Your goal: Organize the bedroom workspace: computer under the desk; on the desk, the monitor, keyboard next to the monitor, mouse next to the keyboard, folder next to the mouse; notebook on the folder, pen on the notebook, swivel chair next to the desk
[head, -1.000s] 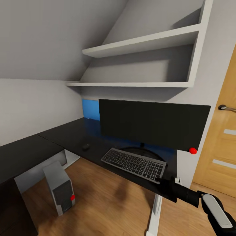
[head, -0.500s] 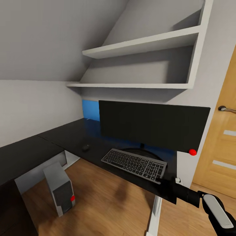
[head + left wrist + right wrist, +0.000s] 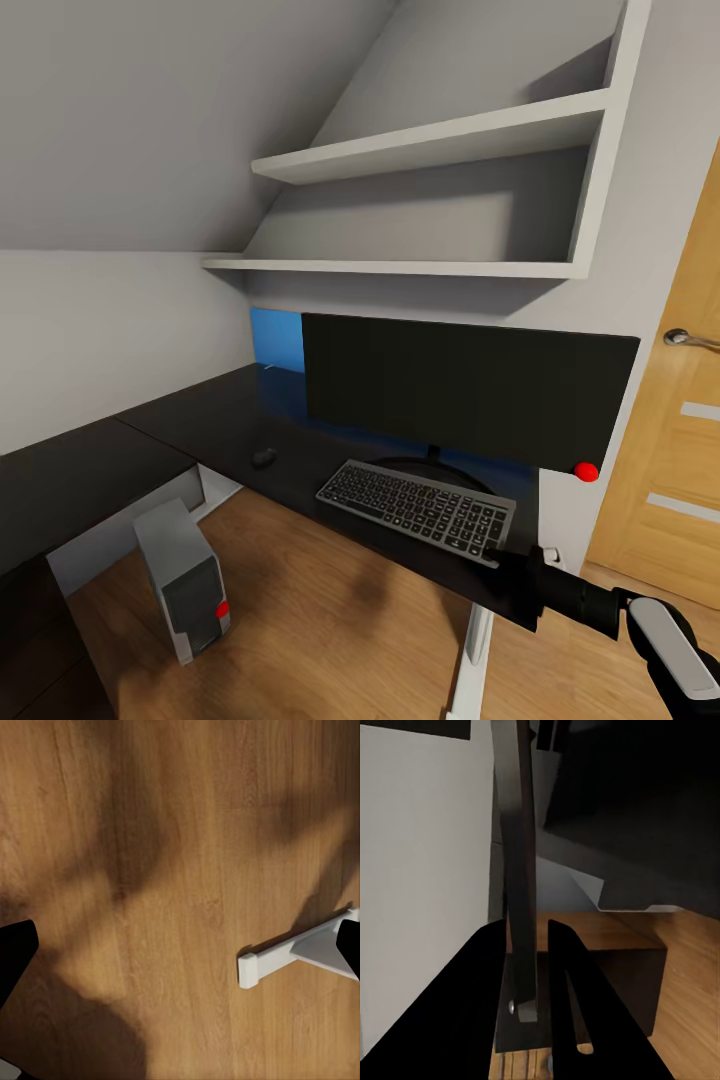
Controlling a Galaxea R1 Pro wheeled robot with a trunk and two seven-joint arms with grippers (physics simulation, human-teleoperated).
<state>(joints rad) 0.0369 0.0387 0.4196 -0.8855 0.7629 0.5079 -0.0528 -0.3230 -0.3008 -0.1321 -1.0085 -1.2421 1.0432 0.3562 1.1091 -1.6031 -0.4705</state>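
Head view: desk (image 3: pixel 200 425), glossy black top, bearing the monitor (image 3: pixel 465 395) upright at the back; keyboard (image 3: pixel 418 497) lying in front of it; mouse (image 3: pixel 264 457) further along the top, apart from the keyboard. Computer (image 3: pixel 185 580) on the wood floor (image 3: pixel 330 630) under the desk. Right gripper (image 3: pixel 497 553) at the keyboard's near right corner, fingers apparently pinching its edge.

Left wrist view: left gripper (image 3: pixel 180 952), fingers spread wide, nothing between them; floor and a white desk foot (image 3: pixel 296 954) below.

Right wrist view: dark fingers (image 3: pixel 566 997) either side of the keyboard's thin edge (image 3: pixel 519 870), pressed onto it, though the picture is dim.
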